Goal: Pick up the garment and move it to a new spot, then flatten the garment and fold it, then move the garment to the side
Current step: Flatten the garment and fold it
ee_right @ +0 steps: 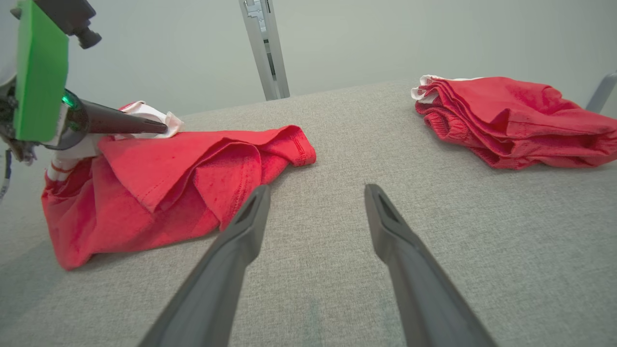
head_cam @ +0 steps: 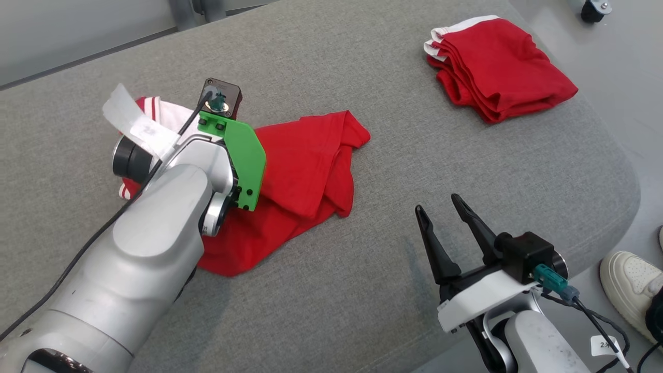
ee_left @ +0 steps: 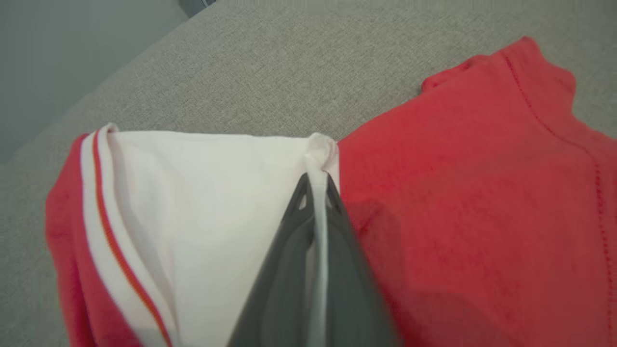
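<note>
The left gripper (ee_left: 316,183), at the left of the grey fabric-covered desk (head_cam: 362,290), has its jaws pinched on a white edge of the crumpled red garment (head_cam: 305,166) lying mid-desk. Right of it, the right gripper (head_cam: 437,203) has jaws wide, holding nothing. A folded red pile (head_cam: 497,72) sits far right.

A white paper tag (head_cam: 139,124) taped to the left arm (head_cam: 155,233) bears a faint number, seemingly 23. A small white tag (head_cam: 605,344) on the right arm's cable (head_cam: 595,317) begins with 2. The rest is unreadable.

Soft matt red cloth garment (head_cam: 305,166) on coarse grey woven fabric cushion (head_cam: 362,290)
</note>
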